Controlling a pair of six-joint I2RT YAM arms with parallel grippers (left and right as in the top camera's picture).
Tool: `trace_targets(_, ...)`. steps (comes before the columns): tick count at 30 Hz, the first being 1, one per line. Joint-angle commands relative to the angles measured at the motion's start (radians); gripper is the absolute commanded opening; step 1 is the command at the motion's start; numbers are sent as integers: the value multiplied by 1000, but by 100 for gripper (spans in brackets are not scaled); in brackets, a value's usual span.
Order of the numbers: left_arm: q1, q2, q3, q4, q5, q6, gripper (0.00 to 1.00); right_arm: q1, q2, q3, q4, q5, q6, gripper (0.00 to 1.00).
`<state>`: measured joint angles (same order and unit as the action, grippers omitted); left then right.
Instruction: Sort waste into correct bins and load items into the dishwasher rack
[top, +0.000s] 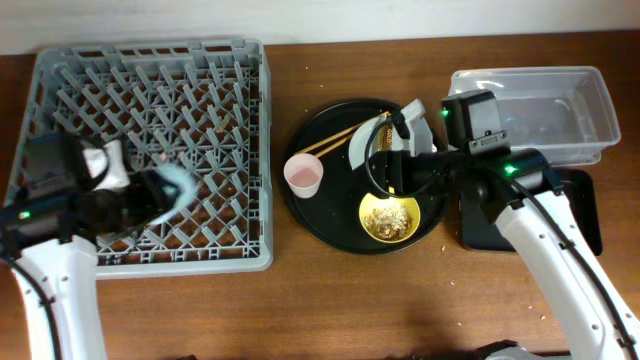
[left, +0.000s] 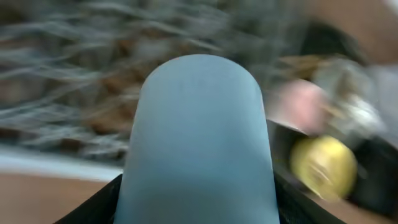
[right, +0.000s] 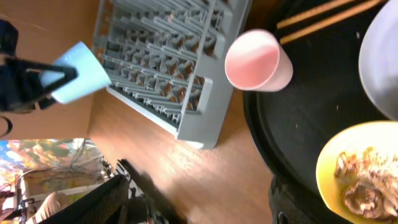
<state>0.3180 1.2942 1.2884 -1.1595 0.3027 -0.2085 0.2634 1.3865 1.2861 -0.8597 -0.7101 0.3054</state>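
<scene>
**Overhead**
- Left gripper (top: 152, 196): my jaws are clamped on the light blue cup (top: 172, 188). The cup is blurred and tilted over the lattice floor of the rack (top: 262, 150), near its middle. I cannot tell whether it touches the pegs.
- Right gripper (top: 383, 172): it hangs over the round black tray (top: 322, 215), just beyond the yellow bowl (top: 390, 220). The jaw state does not read from this view.
- Pink cup (top: 304, 175): upright with its mouth up, on the tray's left edge.
- Yellow bowl: on the tray's near side, with food scraps (top: 388, 224) inside.
- Chopsticks (top: 338, 138): they lie slanted on the tray's far-left part.
- Plate (top: 358, 150): pale, and mostly hidden under my right gripper.
- Clear tub (top: 600, 100): at the far right of the table (top: 330, 300).
- Black rectangular tray (top: 585, 215): just nearer than the tub, with my right arm crossing it.

**Left wrist**
- Left gripper (left: 199, 202): the dark fingers (left: 93, 208) flank the light blue cup (left: 199, 137), which fills the centre of the view.
- Background: heavily blurred. The rack (left: 62, 74) is on the left, with the pink cup (left: 298, 106) and yellow bowl (left: 323, 165) on the right.

**Right wrist**
- Right gripper (right: 198, 190): my fingers (right: 109, 199) are spread wide with nothing between them.
- Pink cup (right: 258, 60): at the rim of the round black tray (right: 298, 124), beside the rack (right: 168, 68).
- Chopsticks (right: 323, 14): on the tray at the top of the view.
- Plate (right: 382, 62): cut off by the right edge.
- Yellow bowl (right: 336, 168): at the lower right, holding food scraps (right: 360, 190).
- Light blue cup (right: 78, 71): held in the left gripper (right: 34, 81), above the rack.
</scene>
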Motion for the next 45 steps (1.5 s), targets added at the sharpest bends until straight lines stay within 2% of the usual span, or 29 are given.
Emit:
trace_targets(1, 64, 41, 8, 58, -371, -136, 56, 40, -13, 3, -24, 20, -47, 73)
trace_targets(3, 67, 100, 8, 121, -370, -137, 56, 68, -12, 3, -23, 28, -47, 73)
trace_targets(6, 67, 236, 8, 203, -278, -137, 56, 101, -12, 3, -24, 53, -47, 73)
trace_targets(9, 67, 336, 8, 184, -272, -149, 56, 104, -12, 3, -26, 54, -47, 73)
trace_targets(12, 67, 363, 8, 147, -273, -166, 57, 104, -12, 3, -26, 58, -46, 73)
trace_targets(13, 67, 363, 8, 150, -275, -166, 61, 104, -12, 3, -26, 61, -47, 73)
trace_targets(14, 67, 363, 8, 153, -297, -170, 76, 104, -12, 3, -26, 61, -47, 73)
trace_targets(16, 67, 362, 9, 151, -278, -181, 94, 104, -12, 3, -27, 82, -47, 73)
trace_targets(18, 67, 362, 14, 144, -198, -180, 98, 108, -6, 3, -27, 161, -47, 73)
trace_targets(20, 66, 362, 80, 89, -130, -172, 98, 156, 17, 2, -18, 312, -47, 72)
trace_targets(23, 64, 352, 198, 5, -4, -32, 95, 226, 87, 2, 59, 438, -66, 72)
trace_targets(24, 62, 332, 250, -29, 133, 101, 93, 250, 150, 2, 139, 462, -65, 67)
trace_targets(26, 62, 278, 286, -74, 391, 290, 93, 254, 256, 2, 254, 457, -56, 63)
trace_targets(28, 62, 224, 286, -109, 548, 364, 93, 253, 368, 2, 367, 462, -57, 61)
trace_targets(30, 62, 187, 286, -153, 555, 364, 93, 252, 476, 3, 475, 504, -25, 61)
trace_targets(31, 60, 181, 286, -180, 555, 365, 92, 253, 513, 3, 494, 525, -15, 57)
trace_targets(32, 50, 181, 285, -197, 558, 377, 91, 252, 539, 3, 499, 531, -10, 49)
trace_targets(34, -11, 181, 283, -211, 566, 395, 90, 251, 540, 3, 467, 525, -8, 8)
trace_targets(35, -34, 181, 283, -207, 566, 395, 91, 250, 528, 6, 446, 518, -8, 4)
trace_targets(37, -80, 181, 283, -195, 573, 394, 91, 240, 466, 20, 362, 470, -9, 4)
trace_targets(39, -119, 181, 283, -166, 665, 394, 91, 203, 338, 29, 287, 351, -13, 4)
trace_targets(43, -126, 181, 283, -126, 920, 394, 95, 74, 65, 29, 310, -234, -161, 4)
trace_targets(45, -151, 181, 283, -122, 1070, 394, 98, 55, 7, 29, 338, -384, -178, 4)
